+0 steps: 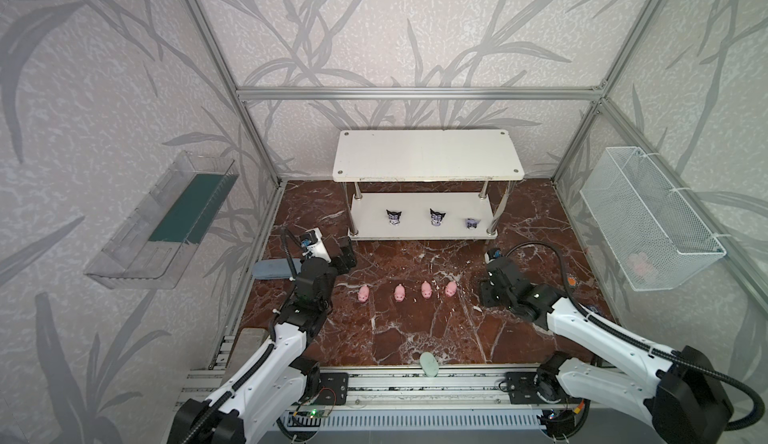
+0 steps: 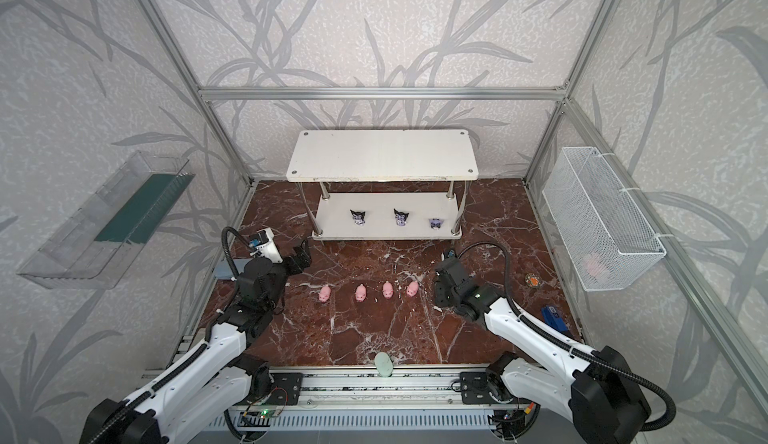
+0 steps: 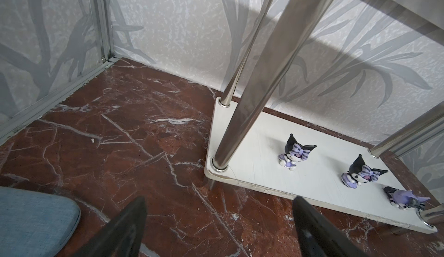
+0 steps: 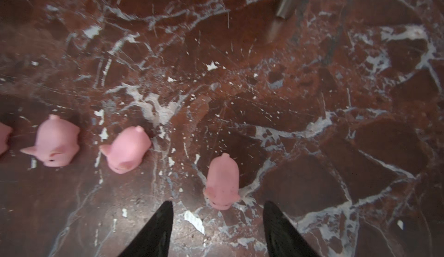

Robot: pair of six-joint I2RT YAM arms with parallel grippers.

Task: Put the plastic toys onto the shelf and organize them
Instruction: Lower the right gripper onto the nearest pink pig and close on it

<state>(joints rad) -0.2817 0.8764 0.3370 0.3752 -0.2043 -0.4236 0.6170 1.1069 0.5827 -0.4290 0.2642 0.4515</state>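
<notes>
**Shelf** [image 1: 428,155]: a low white rack of two boards on four chrome posts, with a screw at each top corner. It stands on the floor against the back wall.

**Figurines:** three stand spaced in a row along the lower board.
- The left figurine [image 1: 394,217] and the middle figurine [image 1: 436,217] are black with pointed ears and a purple striped bow. Both are upright with faces toward the front.
- The right figurine [image 1: 471,223] lies tipped over, near the front right post.

**Pigs:** four small pink pigs form a row on the floor in front of the shelf, well apart from it, with snouts pointing away from it.
- The row runs leftmost pig [image 1: 363,294], second pig [image 1: 400,293], third pig [image 1: 426,289], rightmost pig [image 1: 451,288].
- The widest gap is between the first two.
</notes>
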